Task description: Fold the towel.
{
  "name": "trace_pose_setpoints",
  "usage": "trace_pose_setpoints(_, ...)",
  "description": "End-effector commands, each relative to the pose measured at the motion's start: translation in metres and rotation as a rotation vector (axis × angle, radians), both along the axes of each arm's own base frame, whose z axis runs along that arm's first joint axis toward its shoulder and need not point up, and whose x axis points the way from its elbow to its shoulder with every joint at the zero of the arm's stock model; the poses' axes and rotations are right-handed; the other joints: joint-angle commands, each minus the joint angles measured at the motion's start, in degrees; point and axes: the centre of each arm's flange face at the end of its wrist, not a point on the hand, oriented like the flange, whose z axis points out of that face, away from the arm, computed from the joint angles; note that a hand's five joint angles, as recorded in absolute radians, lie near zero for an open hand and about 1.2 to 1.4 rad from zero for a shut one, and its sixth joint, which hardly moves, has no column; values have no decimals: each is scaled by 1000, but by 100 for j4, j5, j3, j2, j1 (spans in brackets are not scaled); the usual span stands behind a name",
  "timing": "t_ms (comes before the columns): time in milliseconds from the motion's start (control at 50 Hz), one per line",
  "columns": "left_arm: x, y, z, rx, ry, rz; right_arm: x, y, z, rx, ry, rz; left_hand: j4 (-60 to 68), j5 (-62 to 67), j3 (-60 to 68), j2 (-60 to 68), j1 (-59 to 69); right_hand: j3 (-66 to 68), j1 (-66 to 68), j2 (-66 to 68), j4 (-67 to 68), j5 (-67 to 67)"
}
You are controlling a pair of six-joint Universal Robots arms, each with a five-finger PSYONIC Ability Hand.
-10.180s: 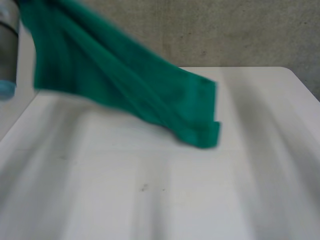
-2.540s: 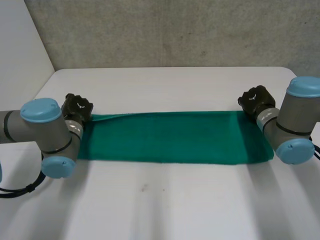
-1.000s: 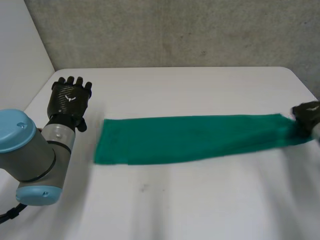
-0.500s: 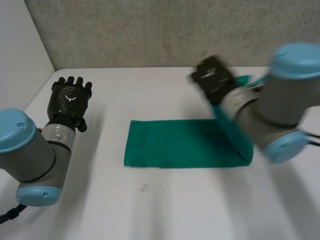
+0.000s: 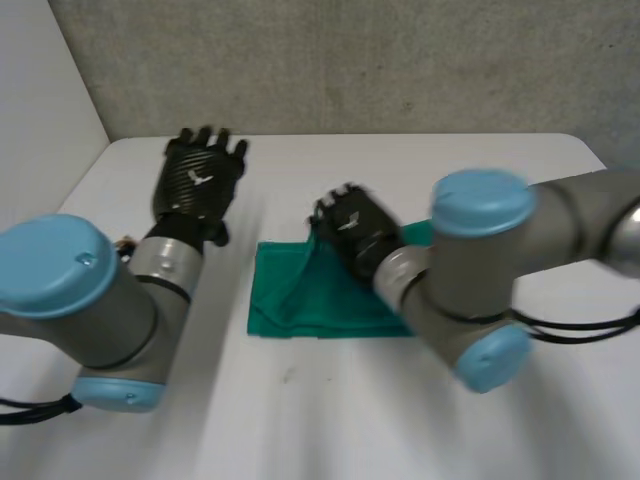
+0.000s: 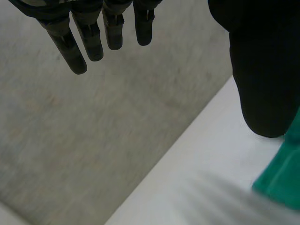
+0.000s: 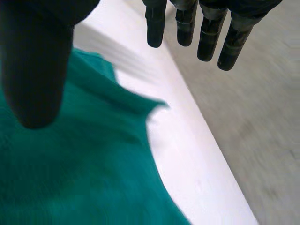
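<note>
The green towel point(image 5: 293, 297) lies folded over on the white table point(image 5: 330, 420), with a loose raised fold near its left end. My right hand point(image 5: 354, 228) hovers over the towel's far edge, open, fingers point(image 7: 209, 31) straight and nothing pinched; the towel point(image 7: 70, 178) spreads under its palm and thumb. My left hand point(image 5: 198, 184) is raised left of the towel, apart from it and open. At the thumb side of its straight fingers point(image 6: 77, 47), a corner of the towel point(image 6: 281, 180) shows on the table.
A grey concrete wall point(image 5: 350, 60) runs behind the table's far edge. A white panel point(image 5: 40, 100) stands at the left. Both forearms reach over the near half of the table, the right one point(image 5: 470, 290) covering the towel's right part.
The right hand has swung the towel's right end over to the left, doubling it, and has opened. The left arm has moved in toward the towel, hand still open.
</note>
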Motion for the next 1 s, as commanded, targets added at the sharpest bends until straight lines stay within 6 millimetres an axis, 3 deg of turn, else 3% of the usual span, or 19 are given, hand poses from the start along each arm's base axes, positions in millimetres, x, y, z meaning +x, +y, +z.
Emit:
trace_pose_setpoints(20,-54,23,-14,72,102,-181,-57,-9,-1,208,-119,-176,-164,-273,-211,-149,-106,-195,-147,-246,-316,-388)
trace_pose_setpoints(120,-73,26,-55,206,43,-239,-92,-14,-27,294,-75,-266,-130,-239,-177,-116,-73,-195,-147,-246,-316,-388)
trace_pose_setpoints(140,-73,26,-55,207,43,-239,-92,-14,-27,295,-74,-266,-130,-239,-177,-116,-73,-195,-147,-246,-316,-388)
trace_pose_setpoints(160,-76,22,-70,245,15,-234,-108,-17,-40,335,-59,-305,-113,-222,-160,-99,-56,-195,-147,-246,-316,-388)
trace_pose_setpoints(240,-76,14,-85,277,-8,-203,-121,-20,-52,346,-59,-337,-46,-155,-93,-32,11,-195,-147,-246,-316,-388)
trace_pose_setpoints(360,-51,-11,-93,288,-21,-56,-131,-27,-58,326,-75,-367,-29,-138,-76,-15,28,871,919,820,750,678)
trace_pose_setpoints(440,-36,-18,-96,286,-64,16,-132,-28,-59,322,-71,-368,-29,-138,-76,-15,28,2536,2584,2485,2415,2343)
trace_pose_setpoints(520,-26,-11,-93,292,-88,35,-133,-30,-59,310,-58,-370,-46,-155,-93,-32,11,4450,4498,4399,4330,4258)
trace_pose_setpoints(580,-22,-1,-86,295,-88,31,-136,-33,-59,291,-52,-378,-46,-155,-93,-32,11,6795,6843,6744,6674,6602)
trace_pose_setpoints(660,-17,14,-74,292,-85,18,-137,-41,-49,232,-65,-387,-46,-155,-93,-32,11,6805,6853,6754,6684,6612)
trace_pose_setpoints(760,-14,36,-60,285,-78,-10,-127,-54,-20,125,-73,-358,-46,-155,-93,-32,11,6805,6853,6754,6684,6612)
trace_pose_setpoints(820,-14,49,-52,282,-61,-30,-115,-51,-10,125,-75,-325,-46,-155,-93,-32,11,6805,6853,6754,6684,6612)
trace_pose_setpoints(900,-9,57,-45,288,-28,-30,-64,-22,12,139,-106,-173,-46,-155,-93,-32,11,6805,6853,6754,6684,6612)
trace_pose_setpoints(960,-4,58,-34,278,6,-25,-25,1,10,185,-125,-62,-46,-155,-93,-32,11,6805,6853,6754,6684,6612)
trace_pose_setpoints(1000,-3,58,-33,278,10,-22,-16,6,7,197,-127,-34,-46,-155,-93,-32,11,6805,6853,6754,6684,6612)
